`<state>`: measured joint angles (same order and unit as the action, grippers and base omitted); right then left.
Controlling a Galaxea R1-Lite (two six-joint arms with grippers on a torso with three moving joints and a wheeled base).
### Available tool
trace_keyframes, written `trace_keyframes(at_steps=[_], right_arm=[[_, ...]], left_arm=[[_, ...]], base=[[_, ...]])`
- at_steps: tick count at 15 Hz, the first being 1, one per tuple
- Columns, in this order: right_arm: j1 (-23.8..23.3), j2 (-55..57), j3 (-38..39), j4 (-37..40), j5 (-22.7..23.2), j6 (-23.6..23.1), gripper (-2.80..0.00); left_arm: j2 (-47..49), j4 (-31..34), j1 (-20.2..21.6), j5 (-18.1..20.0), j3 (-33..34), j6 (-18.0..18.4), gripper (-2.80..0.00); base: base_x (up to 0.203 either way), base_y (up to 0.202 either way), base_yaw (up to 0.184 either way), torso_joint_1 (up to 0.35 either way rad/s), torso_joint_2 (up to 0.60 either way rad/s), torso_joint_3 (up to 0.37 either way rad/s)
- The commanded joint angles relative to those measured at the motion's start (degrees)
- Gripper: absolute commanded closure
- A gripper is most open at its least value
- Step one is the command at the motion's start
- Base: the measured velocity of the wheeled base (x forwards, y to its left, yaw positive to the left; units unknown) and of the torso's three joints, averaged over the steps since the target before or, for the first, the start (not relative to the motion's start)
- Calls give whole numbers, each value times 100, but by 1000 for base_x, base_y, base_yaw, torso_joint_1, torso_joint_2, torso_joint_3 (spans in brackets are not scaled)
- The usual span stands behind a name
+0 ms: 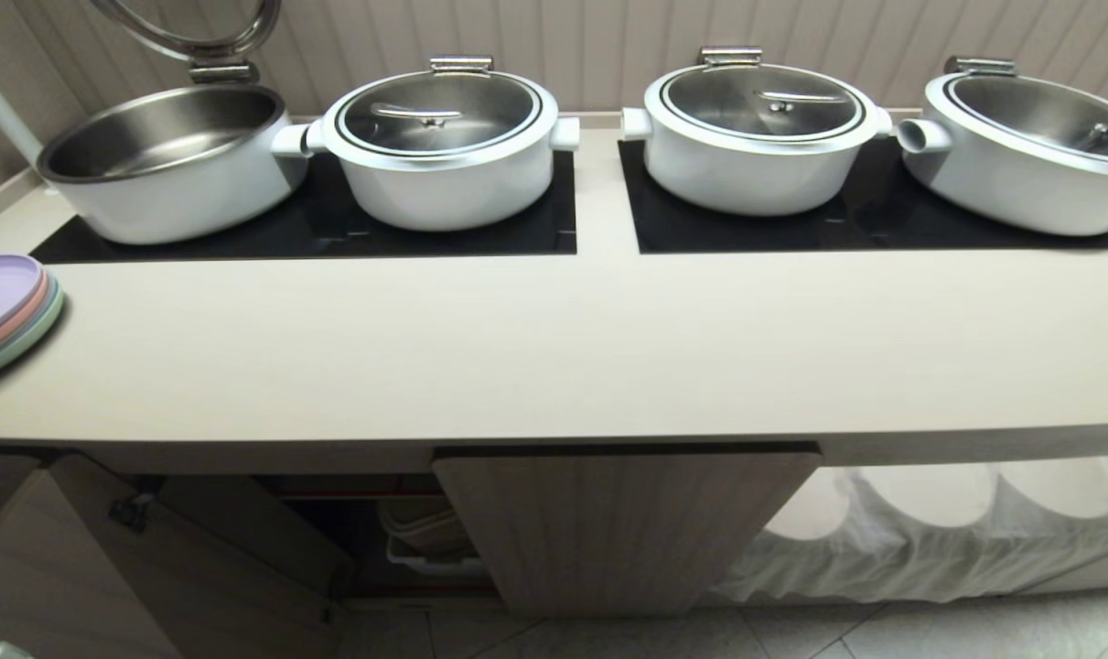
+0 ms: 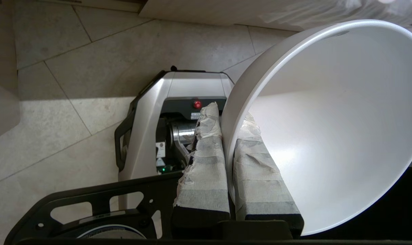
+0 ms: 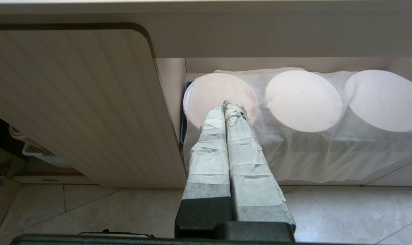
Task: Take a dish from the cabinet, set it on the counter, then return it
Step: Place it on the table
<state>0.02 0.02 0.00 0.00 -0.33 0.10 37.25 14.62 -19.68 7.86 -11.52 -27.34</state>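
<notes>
Now, step: white bowl [image 2: 328, 136] out of cabinet [image 1: 622, 526], carried low
left end effector [image 2: 228, 143]: clamped on bowl rim
next: lift onto desk [image 1: 554, 366]

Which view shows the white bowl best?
The left wrist view: the white bowl fills it, its rim pinched by the left gripper. The head and right wrist views show none of it.

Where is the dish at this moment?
The dish shows only in the left wrist view, its rim pinched by the left gripper above the tiled floor; the counter lacks it.
</notes>
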Motion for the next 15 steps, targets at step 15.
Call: trace_keyframes(at_steps=[15], right_arm=[[6, -2, 0, 0, -2, -1, 0]], left_arm=[[-8, 1, 6, 5, 1, -17, 0]], base=[[0, 0, 0, 157, -320, -161]])
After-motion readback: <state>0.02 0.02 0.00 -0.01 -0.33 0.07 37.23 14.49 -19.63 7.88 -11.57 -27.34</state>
